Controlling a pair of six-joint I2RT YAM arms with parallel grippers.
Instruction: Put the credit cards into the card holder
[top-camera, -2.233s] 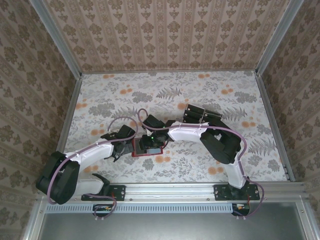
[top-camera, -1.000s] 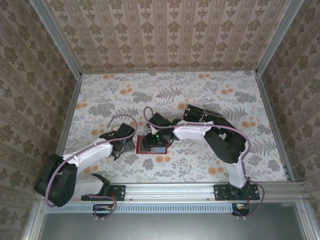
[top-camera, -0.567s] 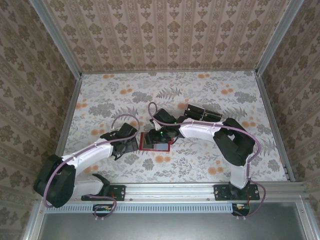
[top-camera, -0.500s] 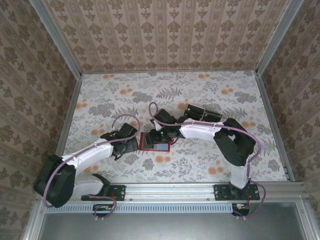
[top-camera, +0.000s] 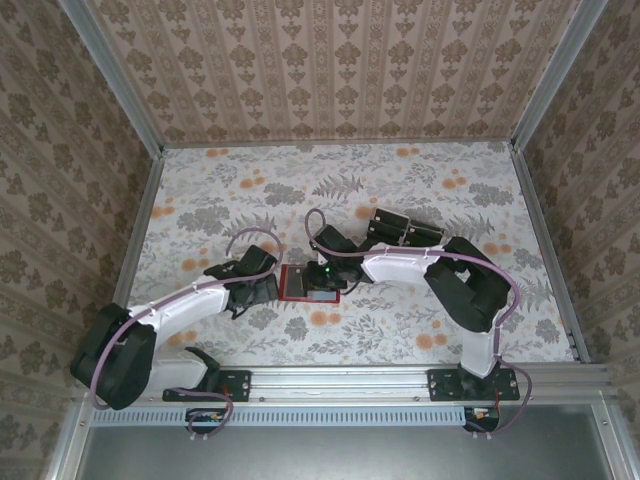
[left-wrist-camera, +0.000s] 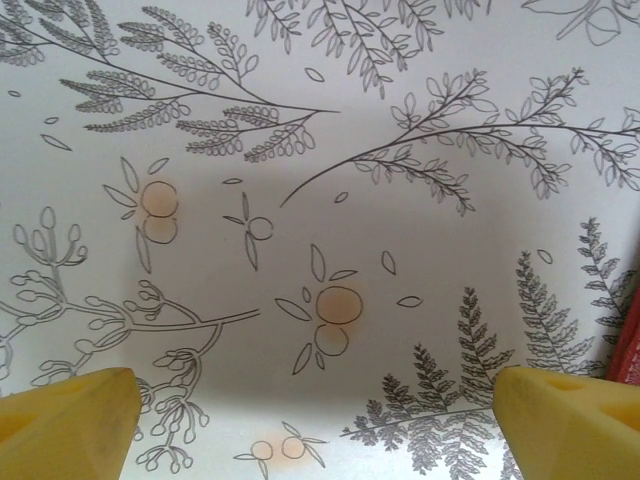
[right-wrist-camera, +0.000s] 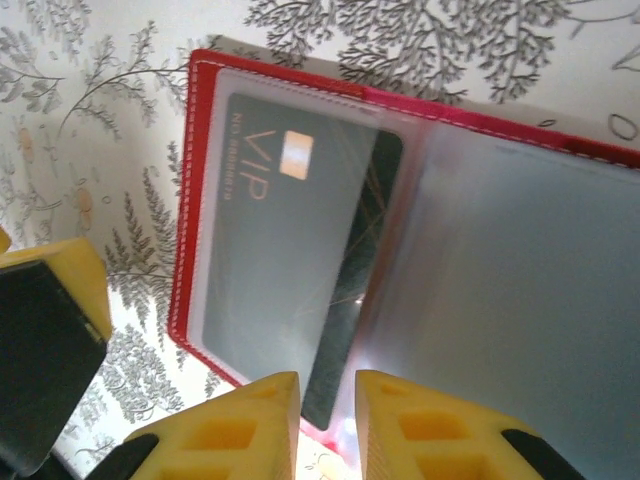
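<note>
The red card holder (top-camera: 292, 283) lies open on the flowered table, its red rim (right-wrist-camera: 196, 180) framing clear sleeves. One black credit card (right-wrist-camera: 290, 240) marked VIP sits inside the left sleeve. My right gripper (top-camera: 322, 284) hovers over the holder's near edge. Its yellow fingers (right-wrist-camera: 240, 420) are drawn close, leaving a narrow gap (right-wrist-camera: 328, 385) in line with the card's near corner. Whether they touch the card is unclear. My left gripper (top-camera: 264, 290) stands wide open (left-wrist-camera: 318, 420) just left of the holder, above bare table. The holder's red edge (left-wrist-camera: 630, 345) shows beside its right finger.
A rack of several black cards (top-camera: 402, 230) stands behind the right forearm. The left gripper's yellow and black finger (right-wrist-camera: 50, 320) is close to the holder's left side. Patterned walls enclose the table, and a metal rail (top-camera: 340, 380) runs along the near edge.
The right gripper's fingers have drawn much closer together. Holder and right gripper have shifted slightly right and away from the rail. The left gripper stayed wide open and crept after them.
</note>
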